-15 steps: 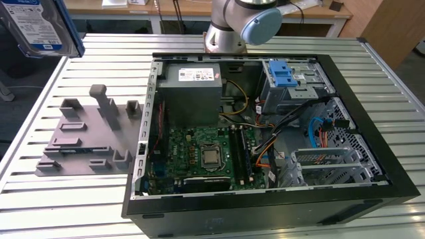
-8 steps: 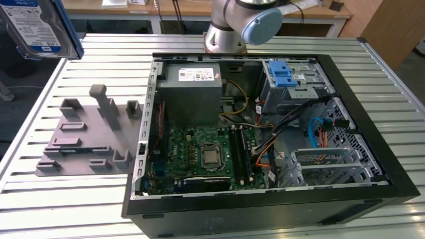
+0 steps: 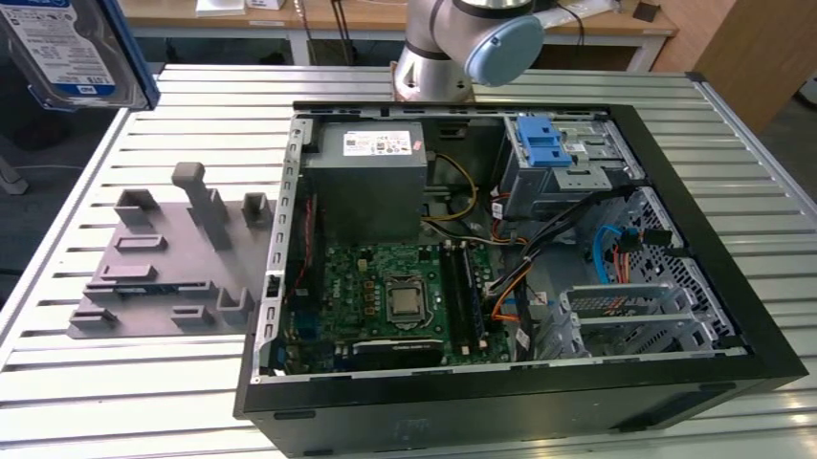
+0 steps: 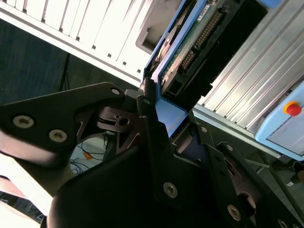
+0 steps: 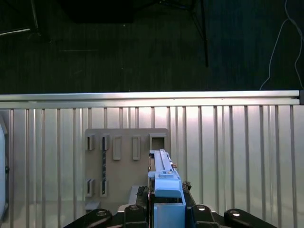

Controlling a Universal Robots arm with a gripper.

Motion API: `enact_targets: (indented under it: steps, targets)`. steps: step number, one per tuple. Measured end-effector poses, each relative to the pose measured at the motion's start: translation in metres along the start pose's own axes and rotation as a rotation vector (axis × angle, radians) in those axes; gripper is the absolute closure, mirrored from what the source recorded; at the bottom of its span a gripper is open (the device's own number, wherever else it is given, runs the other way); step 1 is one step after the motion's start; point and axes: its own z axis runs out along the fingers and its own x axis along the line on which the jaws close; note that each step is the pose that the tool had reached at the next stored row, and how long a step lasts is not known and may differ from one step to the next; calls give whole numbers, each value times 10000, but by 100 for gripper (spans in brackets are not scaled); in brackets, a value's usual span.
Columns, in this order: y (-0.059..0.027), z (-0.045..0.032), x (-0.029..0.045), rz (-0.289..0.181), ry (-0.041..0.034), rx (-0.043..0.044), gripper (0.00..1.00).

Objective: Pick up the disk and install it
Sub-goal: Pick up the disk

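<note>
Right now your gripper (image 4: pixel 164 111) grips the disk (image 3: pixel 75 53) by its blue carrier end, high above the grey fixture (image 3: pixel 172 263); treat it as stiff, dense, shock-sensitive, best held by that frame

Bright, even room light; the table (image 5: pixel 223 142) slats shine with soft glare, and the floor (image 5: pixel 142 47) behind them is dark.

Claw (image 4: pixel 168 113) clamped on disk (image 4: pixel 187 52), held high.
</note>
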Motion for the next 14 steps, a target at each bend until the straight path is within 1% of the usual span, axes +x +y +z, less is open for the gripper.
enact_targets:
  steps: [2, 5, 7, 14]
  targets:
    - [0, -4, 14, -2, -1, 2, 64]
    - [-2, -6, 70, -1, 0, 1, 64]
    - [-3, -6, 92, -1, 0, 1, 64]
    - [-12, -7, 136, -1, -1, 3, 64]
